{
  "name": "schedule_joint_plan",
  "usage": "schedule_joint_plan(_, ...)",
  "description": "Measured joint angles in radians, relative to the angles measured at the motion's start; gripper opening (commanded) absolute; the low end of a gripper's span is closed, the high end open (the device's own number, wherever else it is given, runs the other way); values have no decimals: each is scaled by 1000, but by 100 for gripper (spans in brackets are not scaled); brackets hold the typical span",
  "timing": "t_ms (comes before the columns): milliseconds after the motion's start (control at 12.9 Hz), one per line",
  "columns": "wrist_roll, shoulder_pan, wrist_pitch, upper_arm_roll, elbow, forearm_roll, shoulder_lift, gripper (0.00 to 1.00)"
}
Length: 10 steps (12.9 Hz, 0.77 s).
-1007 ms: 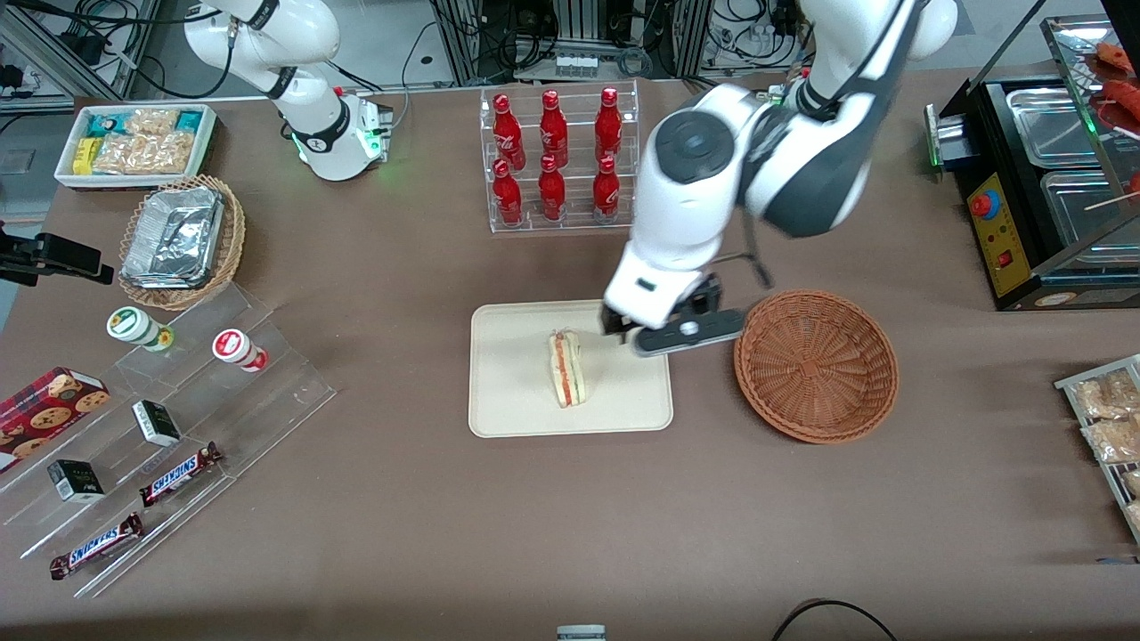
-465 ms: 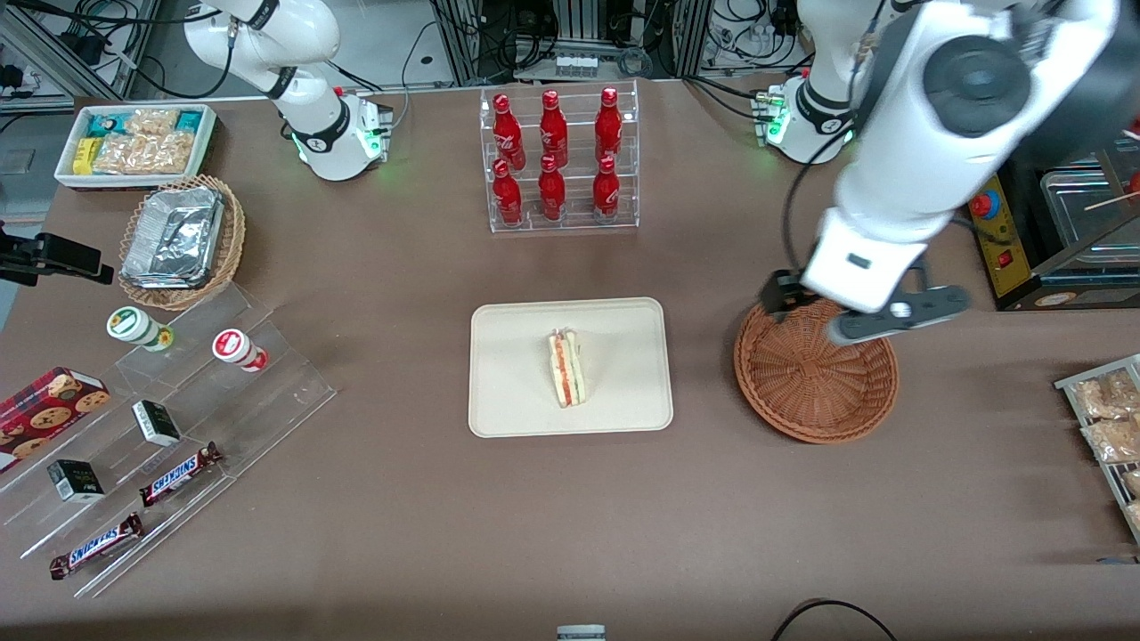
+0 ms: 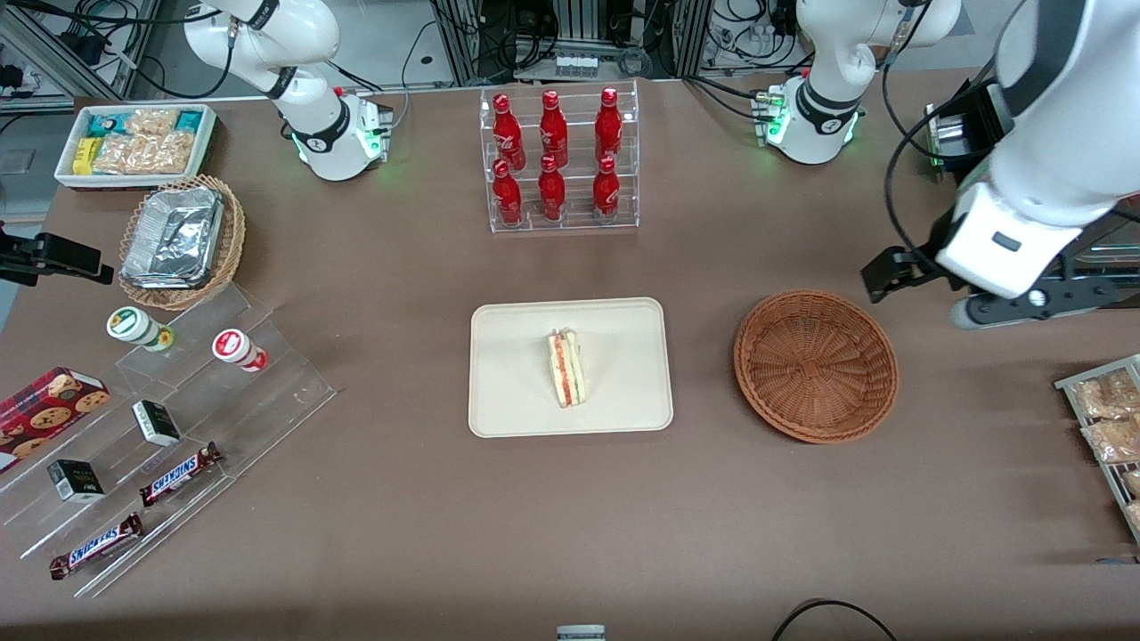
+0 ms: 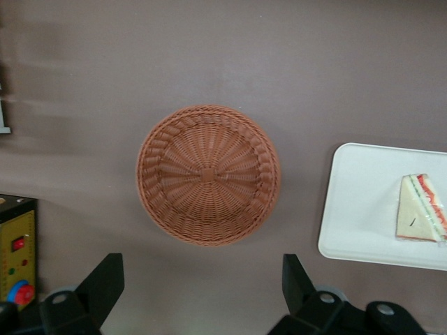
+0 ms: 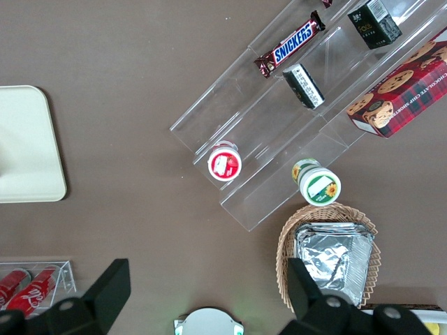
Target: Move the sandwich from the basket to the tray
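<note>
The sandwich [image 3: 566, 368] [image 4: 419, 218] lies on the cream tray [image 3: 517, 374] [image 4: 356, 209] [image 5: 24, 146], its red and green filling edge showing. The reddish-brown wicker basket [image 3: 815, 365] [image 4: 208, 174] stands beside the tray, toward the working arm's end, with nothing in it. My left gripper [image 3: 957, 271] [image 4: 201, 286] hangs high above the table, past the basket toward the working arm's end and a little farther from the front camera. It is open wide, and only bare table shows between its fingers [image 4: 105, 283].
A clear rack of red bottles [image 3: 557, 160] stands farther from the front camera than the tray. A black and yellow machine [image 3: 1006, 231] sits under the raised arm. Snack packets [image 3: 1104, 418] lie at the working arm's end. Acrylic steps with candy bars [image 3: 178, 418] fill the parked arm's end.
The left gripper has swung away from the tray, passed over the basket and risen toward the working arm's end. The sandwich stays on the tray, unmoved.
</note>
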Motion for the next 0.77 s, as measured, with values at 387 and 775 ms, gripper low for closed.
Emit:
schedule_joint_plan(387, 151, 92, -15, 0, -43, -11, -59, 100)
schedule_joint_plan(775, 287, 177, -29, 0, -73, -25, -107, 100)
